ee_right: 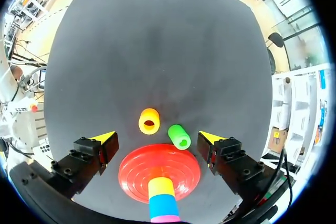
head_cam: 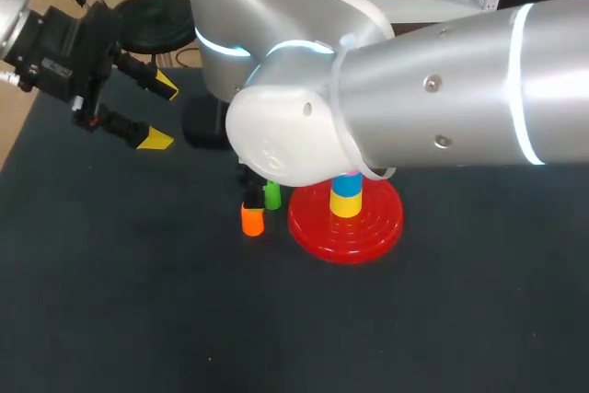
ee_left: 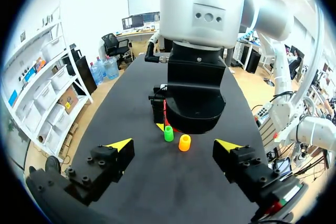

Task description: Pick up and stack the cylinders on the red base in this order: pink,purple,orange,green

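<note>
Orange cylinder (head_cam: 252,220) and green cylinder (head_cam: 272,195) stand on the black table (head_cam: 138,301), just left of the red base (head_cam: 368,227). The green one is farther back and closer to the base; the two are near each other but apart. Both appear upright, long axis vertical, and the orange bore opens toward the right wrist camera.

At the base's centre rises a stack of three: yellow piece (head_cam: 346,207) lowest, blue piece (head_cam: 347,188) above it, pink piece (ee_right: 164,217) on top.

Right gripper (ee_right: 157,139): fingers spread wide, nothing held, hanging over the left edge of the base. The orange cylinder lies just ahead of its fingertips, roughly centred between them. The green one is also ahead but nearer one finger.

Left gripper (head_cam: 158,115): likewise spread and empty, at the far left of the table, well apart from every piece. The right arm is therefore much the nearer.

Count: one base, one orange cylinder, one green cylinder, three stacked pieces. No purple cylinder shows in any view.

With pink on top and purple not to be seen, orange is probably the next piece. The pick would call for a short advance away from the base and a straight descent over the vertical axis, with care not to knock the green neighbour.
</note>
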{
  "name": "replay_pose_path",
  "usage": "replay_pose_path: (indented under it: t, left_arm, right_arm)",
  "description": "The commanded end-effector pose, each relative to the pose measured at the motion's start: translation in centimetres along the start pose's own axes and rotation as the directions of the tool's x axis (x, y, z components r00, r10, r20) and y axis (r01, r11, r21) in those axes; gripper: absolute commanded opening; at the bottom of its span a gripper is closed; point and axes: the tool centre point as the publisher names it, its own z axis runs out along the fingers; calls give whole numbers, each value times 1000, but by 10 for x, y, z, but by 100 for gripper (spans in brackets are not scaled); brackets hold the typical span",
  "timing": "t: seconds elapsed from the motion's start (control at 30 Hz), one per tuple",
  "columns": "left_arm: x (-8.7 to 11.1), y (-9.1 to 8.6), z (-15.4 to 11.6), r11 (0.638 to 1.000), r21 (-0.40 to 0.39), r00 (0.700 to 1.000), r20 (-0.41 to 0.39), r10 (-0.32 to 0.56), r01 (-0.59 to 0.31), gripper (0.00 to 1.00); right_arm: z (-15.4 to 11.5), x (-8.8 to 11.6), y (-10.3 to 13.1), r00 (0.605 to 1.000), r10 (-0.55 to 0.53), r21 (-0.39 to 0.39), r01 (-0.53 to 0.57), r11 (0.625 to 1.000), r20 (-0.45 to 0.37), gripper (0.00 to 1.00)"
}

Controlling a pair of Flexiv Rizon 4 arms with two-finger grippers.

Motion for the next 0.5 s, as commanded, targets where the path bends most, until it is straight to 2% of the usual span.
replay_pose_path:
  t: [0.03,0.5]
  left_arm:
    - [0,-1,0,1000,-3,1000,0,0,0,100]
    - [0,-1,0,1000,-3,1000,0,0,0,100]
  right_arm:
    - [1,0,-1,1000,-11,-5,11,1000,0,100]
    - [5,-6,2,1000,-25,-18,25,1000,16,100]
